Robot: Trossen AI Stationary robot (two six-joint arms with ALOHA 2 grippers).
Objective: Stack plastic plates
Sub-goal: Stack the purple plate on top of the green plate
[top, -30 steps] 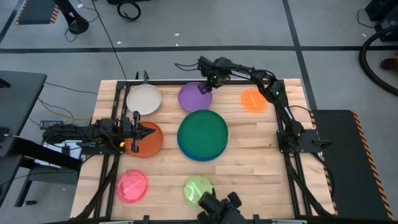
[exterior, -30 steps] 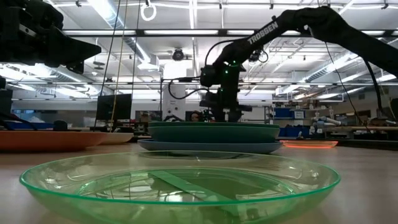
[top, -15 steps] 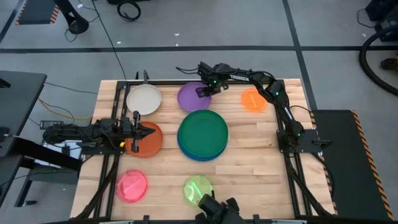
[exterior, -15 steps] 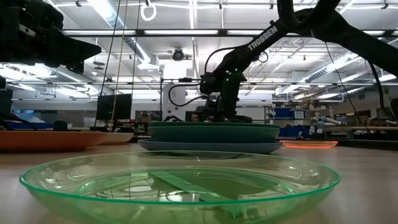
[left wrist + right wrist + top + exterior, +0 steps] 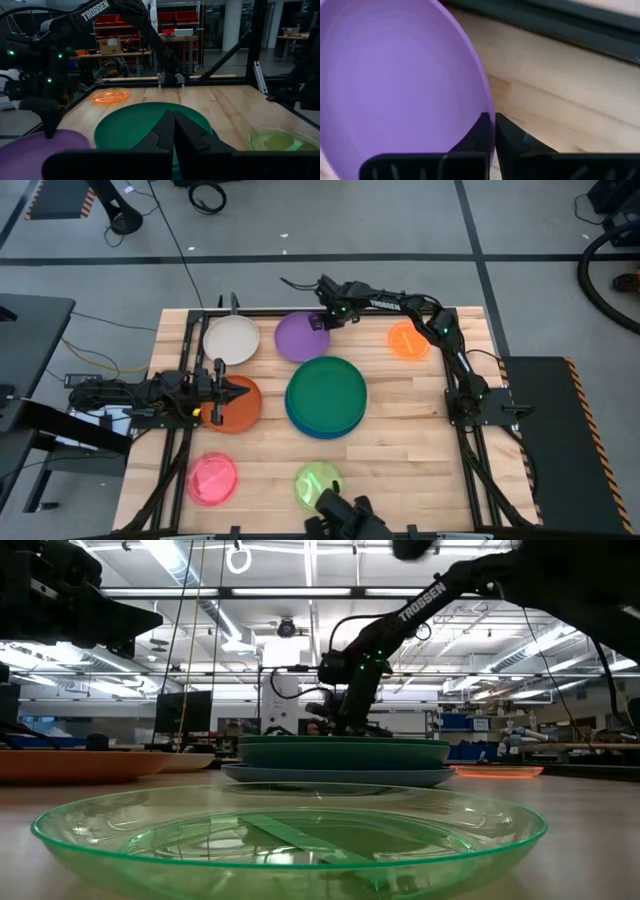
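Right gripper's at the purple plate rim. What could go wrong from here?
1. The right gripper sits at the very edge of the round purple plastic plate with fingers together; such a thin rim hold may slip or just push the plate.
2. The stack topped by the large dark green plate lies close by; a tilted carry could clip it.
3. The left gripper, shut, hovers over the rust-orange plate, beside the likely path.

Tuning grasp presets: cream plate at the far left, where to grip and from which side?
Pinch the thin rim of the cream plate, one finger over and one under. It lies flat, so only the edge gives purchase. The side facing the purple plate looks most open; the rust-orange plate sits close beside it.
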